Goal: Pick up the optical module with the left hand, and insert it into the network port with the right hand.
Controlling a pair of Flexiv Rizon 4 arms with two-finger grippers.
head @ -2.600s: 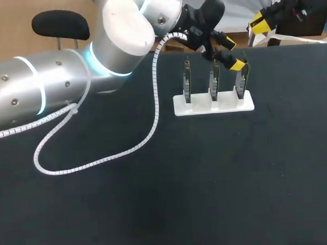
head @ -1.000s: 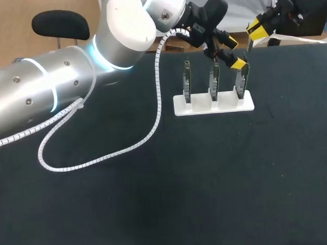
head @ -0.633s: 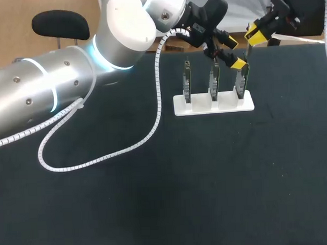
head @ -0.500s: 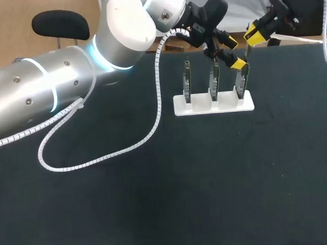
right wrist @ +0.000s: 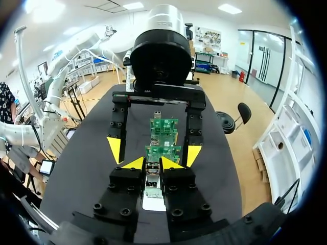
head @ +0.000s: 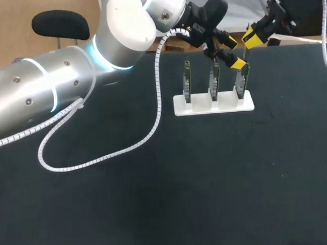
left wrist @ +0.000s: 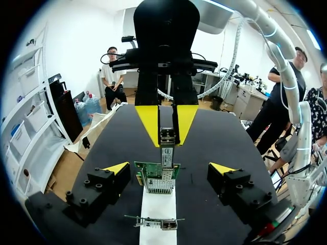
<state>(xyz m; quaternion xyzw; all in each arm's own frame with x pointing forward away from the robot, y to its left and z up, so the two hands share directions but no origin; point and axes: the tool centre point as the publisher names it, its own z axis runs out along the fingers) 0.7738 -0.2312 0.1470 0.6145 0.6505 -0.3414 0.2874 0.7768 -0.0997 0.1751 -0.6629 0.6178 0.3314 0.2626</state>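
Observation:
A white base (head: 214, 103) holds three upright green circuit boards. The right-hand board (head: 241, 81) stands between the open fingers of my left gripper (head: 234, 53), whose yellow tips flank the board's top. My right gripper (head: 250, 34) hangs just above and behind that board, shut on the small metal optical module (head: 246, 52). In the left wrist view the module (left wrist: 167, 148) points down from the right gripper (left wrist: 167, 122), its lower end at the upper edge of the board (left wrist: 156, 179). In the right wrist view the module (right wrist: 152, 179) sits between my fingers (right wrist: 137, 163).
A white coiled cable (head: 152, 115) loops from the left arm over the dark table (head: 182, 197). The middle board (head: 213, 82) and left board (head: 187, 81) stand on the same base, close beside the left gripper.
My right gripper has shifted slightly left and down with the module, closer to the right-hand board. The left arm has stayed still over the last second.

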